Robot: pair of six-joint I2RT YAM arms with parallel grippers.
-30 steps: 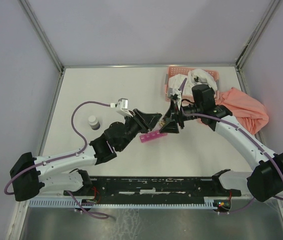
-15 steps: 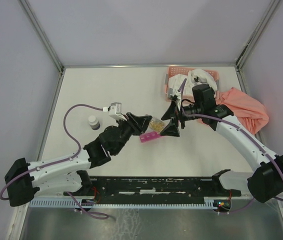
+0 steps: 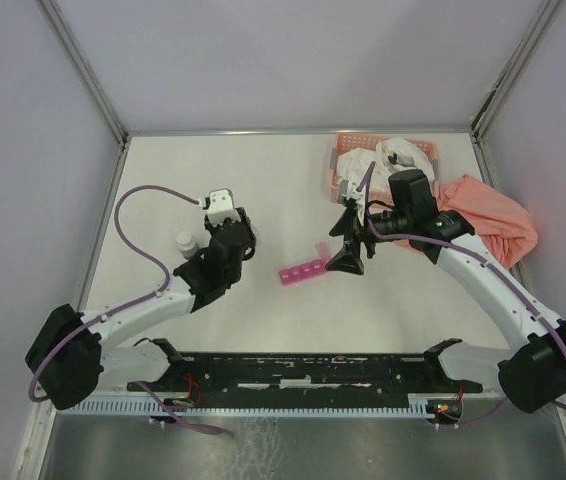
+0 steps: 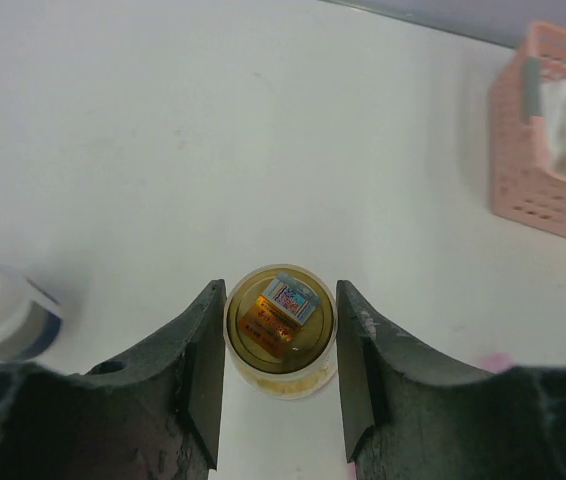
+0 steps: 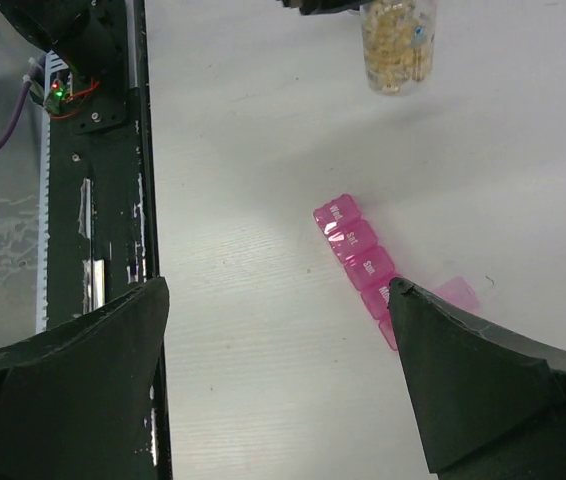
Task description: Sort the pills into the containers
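Magenta plastic strip of square cells [image 5: 356, 252] lies flat | your left gripper [image 4: 281, 295] clamps round clear vial of yellow pills [image 4: 281, 318] | your right gripper [image 5: 278, 285] spread wide, empty

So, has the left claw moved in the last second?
Yes. The left claw, holding the pill jar, pulled back left, away from the pink pill organizer, toward the small white bottle.

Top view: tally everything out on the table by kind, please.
Bottles: 2, the pill bottle and the white-capped bottle
Pill organizer strip: 1
Basket: 1
Orange cloth: 1
White bundle in the basket: 1
Total: 6
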